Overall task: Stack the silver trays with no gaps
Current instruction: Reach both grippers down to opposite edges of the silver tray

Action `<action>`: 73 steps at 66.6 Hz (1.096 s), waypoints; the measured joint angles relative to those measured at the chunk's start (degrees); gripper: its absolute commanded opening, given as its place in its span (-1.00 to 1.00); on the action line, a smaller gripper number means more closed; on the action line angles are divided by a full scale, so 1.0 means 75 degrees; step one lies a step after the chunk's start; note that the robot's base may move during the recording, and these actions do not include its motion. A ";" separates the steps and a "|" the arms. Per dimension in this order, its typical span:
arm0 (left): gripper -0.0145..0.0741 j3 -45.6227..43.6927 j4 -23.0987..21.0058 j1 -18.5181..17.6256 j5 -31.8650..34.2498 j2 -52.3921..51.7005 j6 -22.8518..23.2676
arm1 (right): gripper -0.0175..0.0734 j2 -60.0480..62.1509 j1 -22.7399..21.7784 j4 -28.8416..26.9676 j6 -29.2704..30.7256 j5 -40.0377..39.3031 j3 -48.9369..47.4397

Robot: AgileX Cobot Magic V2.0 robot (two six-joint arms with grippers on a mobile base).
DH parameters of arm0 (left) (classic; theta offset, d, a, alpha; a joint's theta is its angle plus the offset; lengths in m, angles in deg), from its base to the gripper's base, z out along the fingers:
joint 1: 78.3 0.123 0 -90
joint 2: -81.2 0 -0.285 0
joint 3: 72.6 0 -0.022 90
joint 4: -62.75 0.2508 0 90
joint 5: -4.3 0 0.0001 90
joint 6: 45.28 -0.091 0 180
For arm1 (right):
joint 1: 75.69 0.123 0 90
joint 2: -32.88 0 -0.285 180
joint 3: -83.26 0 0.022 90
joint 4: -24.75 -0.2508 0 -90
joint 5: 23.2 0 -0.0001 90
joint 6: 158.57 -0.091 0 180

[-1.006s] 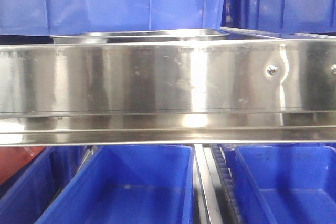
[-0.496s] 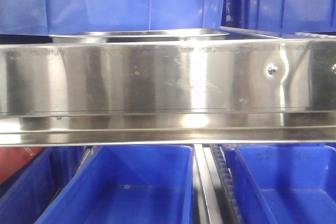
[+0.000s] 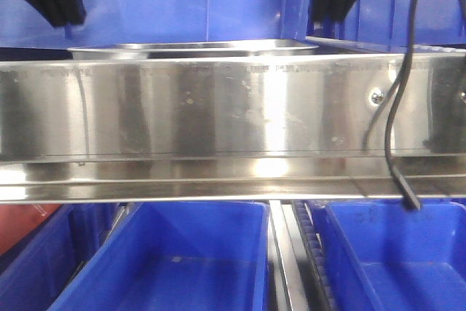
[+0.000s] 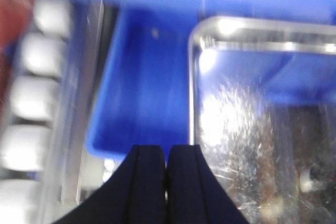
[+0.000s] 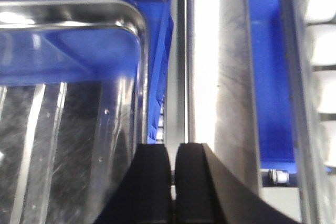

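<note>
Jaws left apparently closed, empty | jaws right closed, empty

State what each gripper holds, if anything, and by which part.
Nothing. The left gripper and right gripper are both shut and empty, beside the silver tray.

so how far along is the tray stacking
Done: no finished stack shows. Only one silver tray is clearly visible, sitting behind the shelf rail. In hand: nothing. The left gripper and right gripper are both shut and empty, each beside a tray edge. Left: gripping a tray and nesting it flush, so probably most of the job.
</note>
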 measured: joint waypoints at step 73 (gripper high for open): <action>-0.09 -0.0030 -0.0059 -0.0080 0.0530 0.0617 0.0000 | -0.33 -0.0594 0.0000 -0.0477 -0.0015 -0.0760 -0.0016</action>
